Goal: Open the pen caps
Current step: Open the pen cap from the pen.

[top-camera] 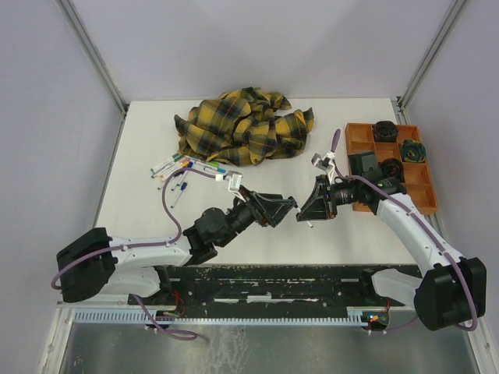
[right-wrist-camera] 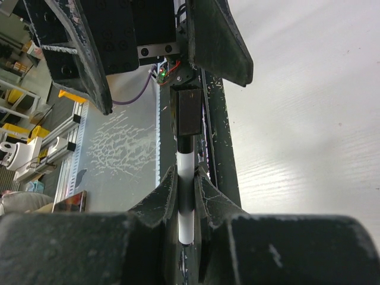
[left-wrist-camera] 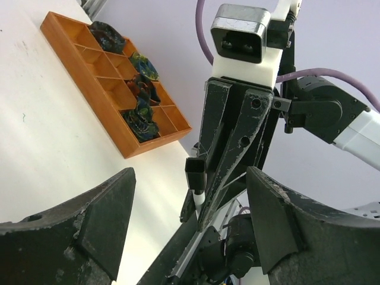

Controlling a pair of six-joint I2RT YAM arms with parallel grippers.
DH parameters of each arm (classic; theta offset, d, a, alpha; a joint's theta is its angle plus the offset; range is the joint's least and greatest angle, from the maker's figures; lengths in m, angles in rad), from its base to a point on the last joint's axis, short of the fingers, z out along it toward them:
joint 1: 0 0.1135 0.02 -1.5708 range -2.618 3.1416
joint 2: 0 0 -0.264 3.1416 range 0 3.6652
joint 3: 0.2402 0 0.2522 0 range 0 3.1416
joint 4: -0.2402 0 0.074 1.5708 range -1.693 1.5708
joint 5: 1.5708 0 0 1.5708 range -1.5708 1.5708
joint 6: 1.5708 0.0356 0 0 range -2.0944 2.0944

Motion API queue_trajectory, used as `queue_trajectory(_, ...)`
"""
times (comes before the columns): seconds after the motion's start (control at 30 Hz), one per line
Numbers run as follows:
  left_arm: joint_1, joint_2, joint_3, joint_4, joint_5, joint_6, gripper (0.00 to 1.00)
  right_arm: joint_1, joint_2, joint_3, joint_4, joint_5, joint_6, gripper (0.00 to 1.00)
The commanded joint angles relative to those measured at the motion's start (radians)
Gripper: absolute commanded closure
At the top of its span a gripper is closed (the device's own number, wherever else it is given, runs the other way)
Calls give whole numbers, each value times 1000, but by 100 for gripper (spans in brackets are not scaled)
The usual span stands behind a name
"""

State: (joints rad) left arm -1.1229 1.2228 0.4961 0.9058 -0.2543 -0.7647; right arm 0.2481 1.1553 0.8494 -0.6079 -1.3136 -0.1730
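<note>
The left gripper fills the foreground, its jaws wide apart. Between them the right gripper faces the camera, clamped on a white pen whose black cap sticks out above the grip. Behind, on the white table, an orange tray holds dark multicoloured items in several compartments.

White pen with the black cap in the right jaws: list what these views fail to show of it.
Right wrist: thin white plastic pen barrel, sides partly hidden by the right jaws clamped on it.
Left wrist: below the stubby black plastic cap, most of the barrel, covered by a right jaw.
Top external: the whole pen, too small between both arms' jaws.
</note>
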Motion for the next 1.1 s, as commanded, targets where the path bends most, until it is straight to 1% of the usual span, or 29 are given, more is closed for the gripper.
queue_trajectory(0.0, 3, 20, 68, 12, 35, -38, 20, 4, -3, 48, 2, -36, -27, 100)
queue_trajectory(0.1, 4, 43, 78, 30, 42, -50, 22, 4, -3, 47, 0, -35, -30, 99)
queue_trajectory(0.17, 5, 63, 87, 34, 47, -58, 25, 4, -2, 48, -1, -35, -32, 99)
queue_trajectory(0.3, 10, 98, 106, 40, 68, -76, 37, 3, -3, 48, -3, -35, -34, 99)
queue_trajectory(0.47, 20, 125, 119, 45, 85, -93, 48, 3, -4, 49, -5, -36, -36, 99)
queue_trajectory(0.6, 25, 127, 124, 46, 90, -97, 52, 4, -4, 49, -7, -36, -38, 99)
queue_trajectory(0.73, 28, 126, 126, 47, 91, -98, 57, 4, -3, 50, -9, -38, -39, 99)
queue_trajectory(0.87, 31, 127, 125, 47, 98, -100, 69, 4, -3, 50, -10, -36, -40, 99)
queue_trajectory(0.9, 31, 127, 124, 48, 101, -100, 73, 5, -3, 50, -10, -36, -42, 99)
queue_trajectory(0.93, 32, 127, 125, 50, 103, -100, 82, 5, -3, 50, -10, -36, -42, 99)
queue_trajectory(1.0, 36, 126, 123, 54, 110, -100, 94, 4, -3, 49, -10, -36, -43, 99)
queue_trajectory(1.03, 40, 125, 121, 61, 113, -101, 97, 4, -3, 49, -11, -36, -43, 99)
queue_trajectory(1.07, 42, 123, 120, 70, 116, -101, 97, 4, -2, 49, -12, -36, -43, 99)
